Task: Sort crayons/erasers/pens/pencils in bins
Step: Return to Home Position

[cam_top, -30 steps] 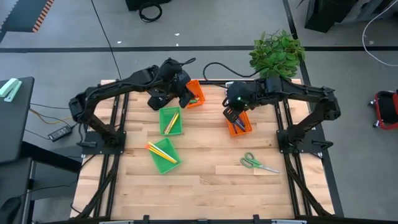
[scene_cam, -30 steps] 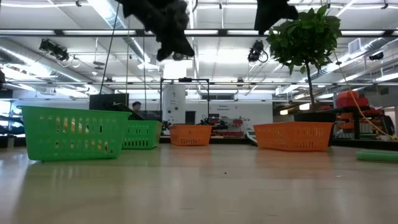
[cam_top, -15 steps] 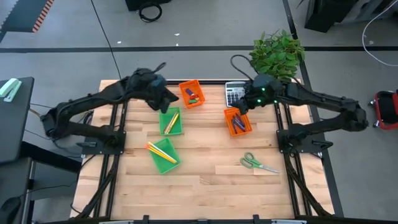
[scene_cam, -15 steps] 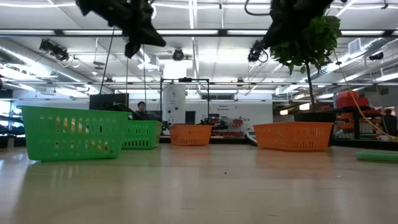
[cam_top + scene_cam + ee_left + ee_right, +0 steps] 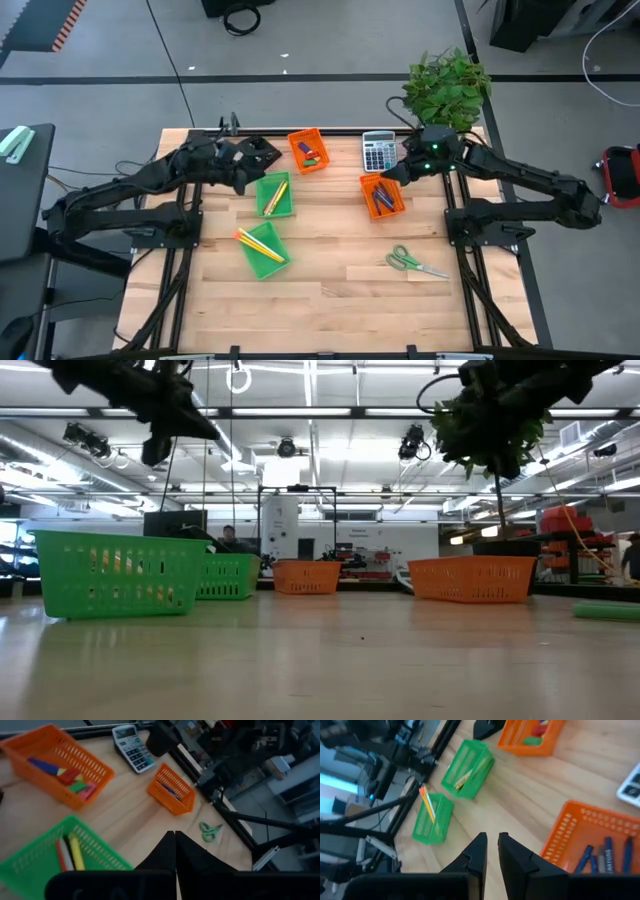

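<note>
The left hand (image 5: 262, 153) is held above the worktop (image 5: 330, 300), near the upper green bin, with its fingers clenched together on nothing. The right hand (image 5: 393, 177) is held above a rear corner of the side orange bin (image 5: 401, 207), with its fingers narrowly parted and nothing grasped. Five erasers (image 5: 67, 774), blue, yellow, red, green and pink, are gathered in the rear orange bin. The pens (image 5: 600, 854) are laid side by side in the side orange bin. Yellow and red sticks (image 5: 276, 192) are held in the upper green bin (image 5: 261, 208), and pencils (image 5: 258, 243) are laid across the lower green bin (image 5: 270, 268). A calculator (image 5: 377, 152) is placed between the orange bins, and scissors (image 5: 415, 263) are left on bare wood well apart from them
</note>
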Action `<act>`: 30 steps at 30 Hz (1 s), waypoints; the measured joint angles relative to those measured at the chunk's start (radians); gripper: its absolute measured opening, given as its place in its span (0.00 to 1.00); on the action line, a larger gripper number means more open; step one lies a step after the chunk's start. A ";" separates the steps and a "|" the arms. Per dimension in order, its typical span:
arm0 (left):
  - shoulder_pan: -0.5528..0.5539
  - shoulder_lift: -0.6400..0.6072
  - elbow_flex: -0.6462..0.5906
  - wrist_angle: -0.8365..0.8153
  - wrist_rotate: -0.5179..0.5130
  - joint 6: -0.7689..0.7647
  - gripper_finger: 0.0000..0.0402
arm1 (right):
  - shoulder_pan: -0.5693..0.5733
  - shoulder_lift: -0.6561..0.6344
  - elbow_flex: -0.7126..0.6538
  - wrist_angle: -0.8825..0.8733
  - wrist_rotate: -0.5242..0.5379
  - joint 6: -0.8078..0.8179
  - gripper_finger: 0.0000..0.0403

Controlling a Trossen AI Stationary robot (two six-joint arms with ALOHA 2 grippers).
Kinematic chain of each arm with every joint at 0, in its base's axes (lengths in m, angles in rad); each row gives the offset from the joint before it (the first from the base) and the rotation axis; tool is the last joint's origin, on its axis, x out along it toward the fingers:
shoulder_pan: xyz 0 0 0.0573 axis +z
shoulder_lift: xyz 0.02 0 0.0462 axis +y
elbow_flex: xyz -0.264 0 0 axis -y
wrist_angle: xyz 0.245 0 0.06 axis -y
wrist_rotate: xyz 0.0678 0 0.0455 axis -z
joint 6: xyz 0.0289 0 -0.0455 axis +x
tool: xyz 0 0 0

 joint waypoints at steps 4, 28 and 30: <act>-0.008 -0.108 -0.107 0.003 -0.007 -0.087 0.02 | -0.042 -0.090 -0.048 0.004 -0.010 0.000 0.13; -0.233 -0.504 -0.462 0.123 -0.200 -0.335 0.01 | -0.041 -0.560 -0.446 0.170 -0.021 0.226 0.11; -0.255 -0.563 -0.511 0.117 -0.233 -0.350 0.01 | -0.028 -0.621 -0.486 0.177 0.009 0.233 0.10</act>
